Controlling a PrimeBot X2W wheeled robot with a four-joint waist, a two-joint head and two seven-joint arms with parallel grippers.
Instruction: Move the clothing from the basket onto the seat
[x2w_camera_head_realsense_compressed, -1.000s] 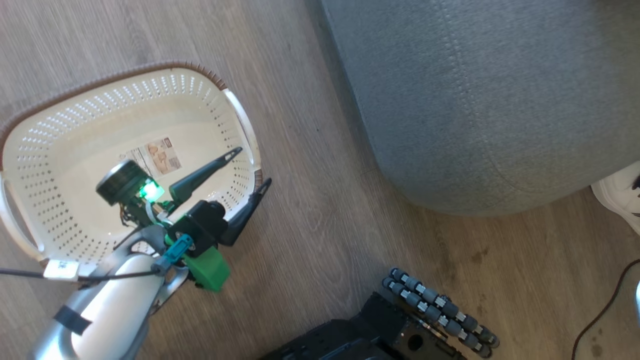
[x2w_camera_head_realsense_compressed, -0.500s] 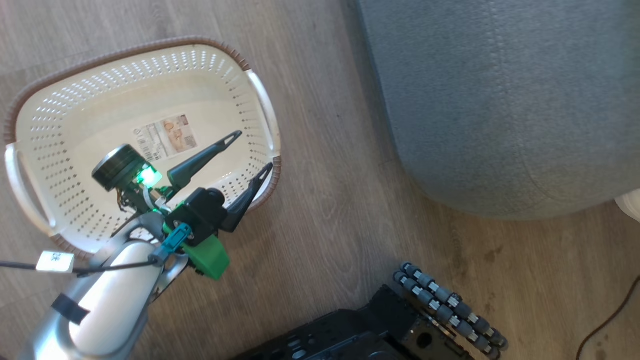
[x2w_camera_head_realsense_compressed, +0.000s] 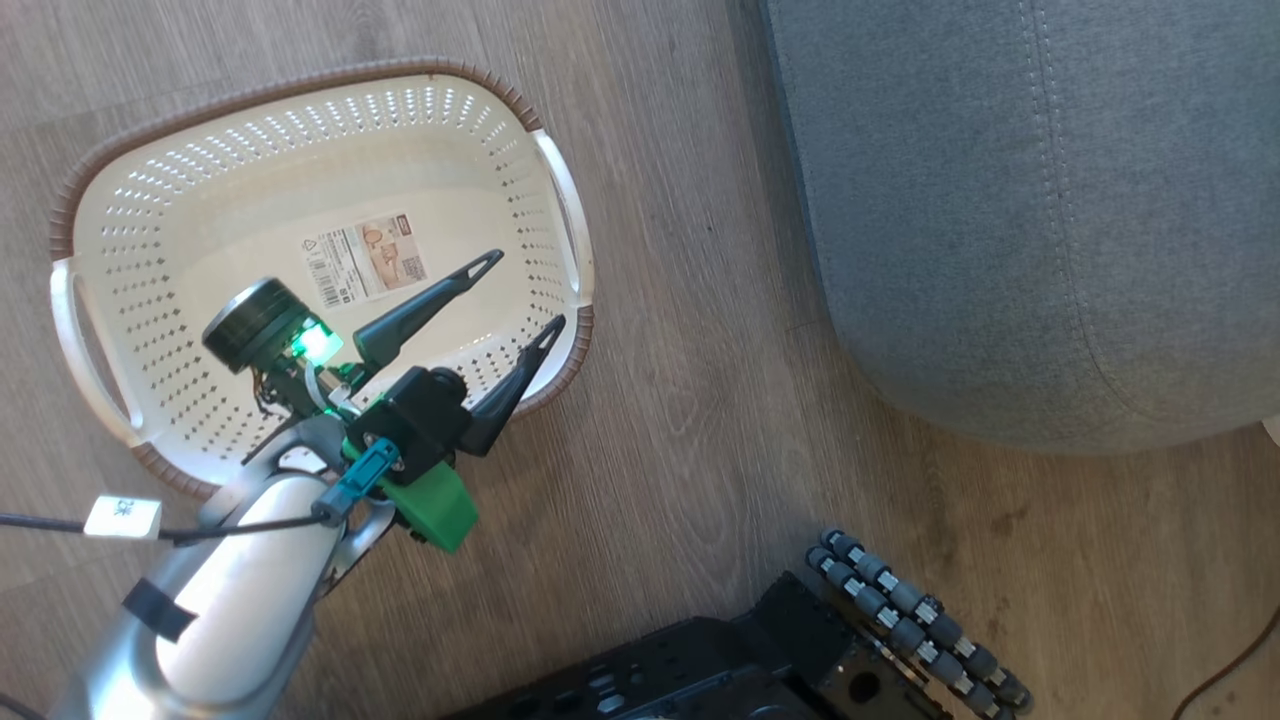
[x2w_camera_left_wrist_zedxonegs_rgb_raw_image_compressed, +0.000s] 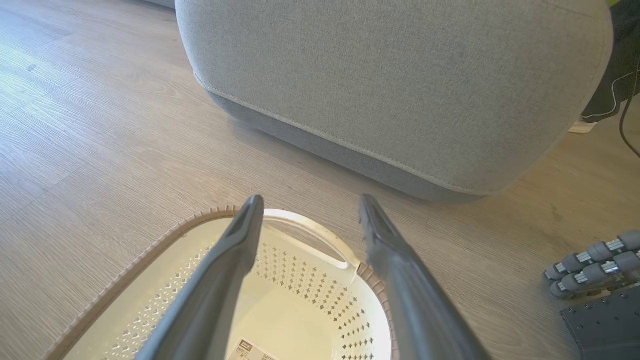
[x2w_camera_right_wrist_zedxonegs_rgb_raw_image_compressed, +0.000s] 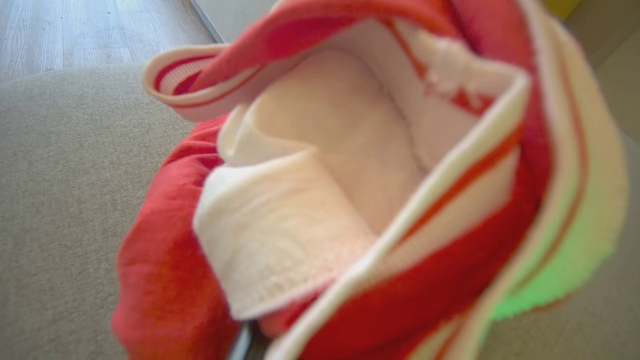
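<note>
Now left gripper (x2w_camera_head_realsense_compressed: 527, 290) agape over basket (x2w_camera_head_realsense_compressed: 300, 86); clothing (x2w_camera_right_wrist_zedxonegs_rgb_raw_image_compressed: 280, 235) (red, white) over seat (x2w_camera_right_wrist_zedxonegs_rgb_raw_image_compressed: 60, 175).

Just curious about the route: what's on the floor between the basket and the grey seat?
Nothing but bare wooden floor between basket and seat, seen in the head view.

The head camera looks almost straight down from well above the floor (x2w_camera_head_realsense_compressed: 680, 420), taking in the whole basket (x2w_camera_head_realsense_compressed: 250, 150) at left, the seat (x2w_camera_head_realsense_compressed: 1000, 200) corner at upper right and the robot's base (x2w_camera_head_realsense_compressed: 700, 670) at the bottom edge. The left wrist camera sits low over the basket, facing along the left gripper (x2w_camera_head_realsense_compressed: 527, 290) across the rim to the seat's side, so these two views share basket, floor, seat and base. The right wrist camera is pressed close against the clothing (x2w_camera_right_wrist_zedxonegs_rgb_raw_image_compressed: 320, 200), which is blurred by nearness, with the seat's top beneath and floor at upper left.
</note>
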